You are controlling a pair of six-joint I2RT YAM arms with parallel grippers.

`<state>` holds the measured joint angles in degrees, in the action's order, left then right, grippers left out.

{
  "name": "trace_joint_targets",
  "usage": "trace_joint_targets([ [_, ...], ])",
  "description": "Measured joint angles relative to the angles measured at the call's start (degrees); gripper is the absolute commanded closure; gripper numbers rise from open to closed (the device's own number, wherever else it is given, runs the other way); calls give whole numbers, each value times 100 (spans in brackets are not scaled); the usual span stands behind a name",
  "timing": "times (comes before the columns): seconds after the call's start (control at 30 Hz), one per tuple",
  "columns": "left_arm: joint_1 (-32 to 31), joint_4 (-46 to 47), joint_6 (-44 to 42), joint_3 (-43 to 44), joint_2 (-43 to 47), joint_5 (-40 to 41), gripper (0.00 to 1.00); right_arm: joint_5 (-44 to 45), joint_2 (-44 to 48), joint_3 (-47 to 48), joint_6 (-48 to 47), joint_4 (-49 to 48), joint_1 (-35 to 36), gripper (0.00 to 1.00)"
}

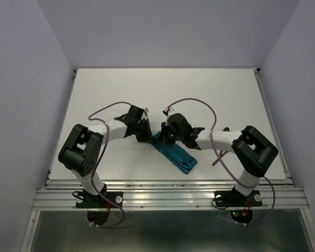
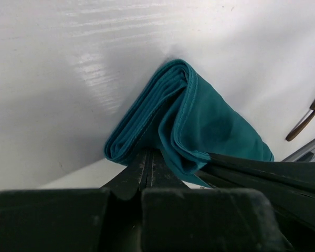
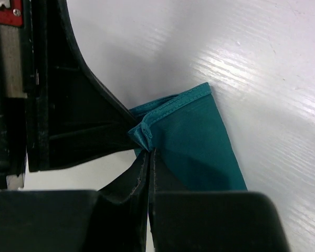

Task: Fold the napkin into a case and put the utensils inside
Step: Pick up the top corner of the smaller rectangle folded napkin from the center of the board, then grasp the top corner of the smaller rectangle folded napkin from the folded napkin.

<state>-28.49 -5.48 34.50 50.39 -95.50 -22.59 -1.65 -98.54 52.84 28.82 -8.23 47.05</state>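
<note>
White table (image 1: 199,89) bears napkin (image 1: 179,156), end pinched by left gripper (image 2: 148,156) and right gripper (image 3: 148,153).

The right tool (image 3: 148,155) pinches the hemmed corner of the folded napkin (image 3: 199,147) on the white table (image 3: 262,63).

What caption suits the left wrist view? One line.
Left gripper shut on the folded teal napkin on the white table.

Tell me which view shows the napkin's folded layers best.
The left wrist view: the napkin sits close, its stacked folds plain. The right wrist view shows one hemmed corner; the top view only a small strip.
</note>
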Motion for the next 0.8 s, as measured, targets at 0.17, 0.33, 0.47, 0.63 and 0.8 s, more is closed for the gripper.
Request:
trace_joint_targets([
  [0.17,0,151,83,11,-170,9,100,-9,240,-236,105,-7,-122,99],
  [0.33,-2,278,168,13,-280,-48,100,-9,354,-393,175,-76,-195,99],
  [0.47,-2,308,201,13,-291,-57,100,-11,404,-570,254,-98,-208,99],
  [0.63,-7,306,201,17,-291,-55,100,-31,474,-671,415,-136,-256,99],
  [0.8,-127,177,188,116,-291,96,91,-146,520,-789,656,-280,-358,99],
])
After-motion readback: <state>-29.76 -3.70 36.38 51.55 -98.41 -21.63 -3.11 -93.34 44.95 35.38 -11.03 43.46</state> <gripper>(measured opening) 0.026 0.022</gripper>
